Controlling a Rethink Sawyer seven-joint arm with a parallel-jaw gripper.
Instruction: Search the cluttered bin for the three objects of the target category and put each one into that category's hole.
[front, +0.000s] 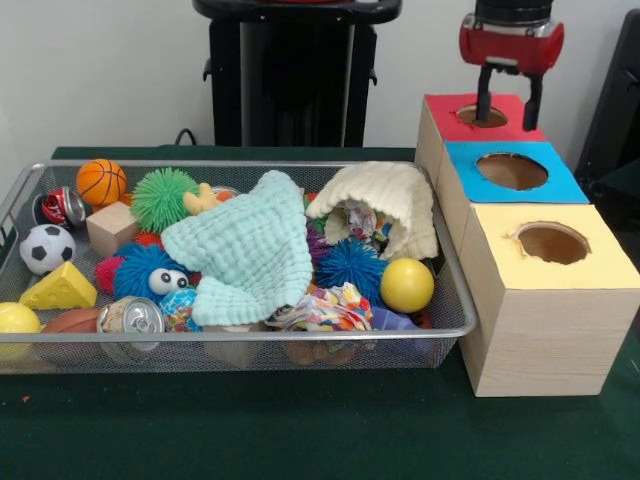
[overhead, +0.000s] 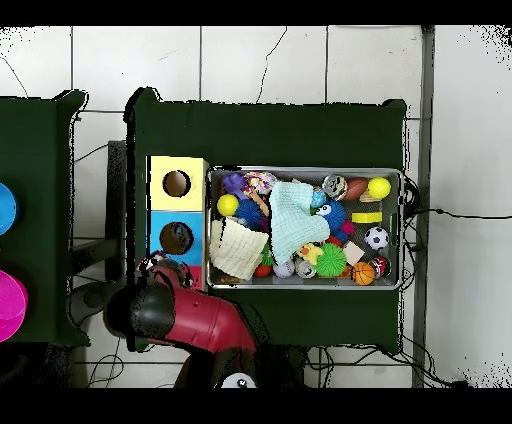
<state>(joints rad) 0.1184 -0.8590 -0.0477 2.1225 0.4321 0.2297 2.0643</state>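
My gripper (front: 507, 118) hangs over the blue box, the middle one of three boxes in a row. Its two dark fingers (front: 484, 100) stand apart and open, with nothing between them. In the overhead view the red arm (overhead: 190, 315) covers most of the red box, and the gripper itself is hidden under it. The wire bin (front: 455, 300) holds a mint cloth (front: 245, 255), a cream cloth (front: 400, 200), a yellow ball (front: 407, 285), a soccer ball (front: 46, 248), a small basketball (front: 101, 182), spiky balls (front: 163, 197), cans (front: 132, 318) and a wooden block (front: 110, 226).
The blue box (front: 560, 185) and the yellow box (front: 600, 270), each with a round hole, stand in line beside the bin's right end. Green felt covers the table (front: 300, 420). A second table with coloured discs (overhead: 10, 300) lies at the overhead view's left edge.
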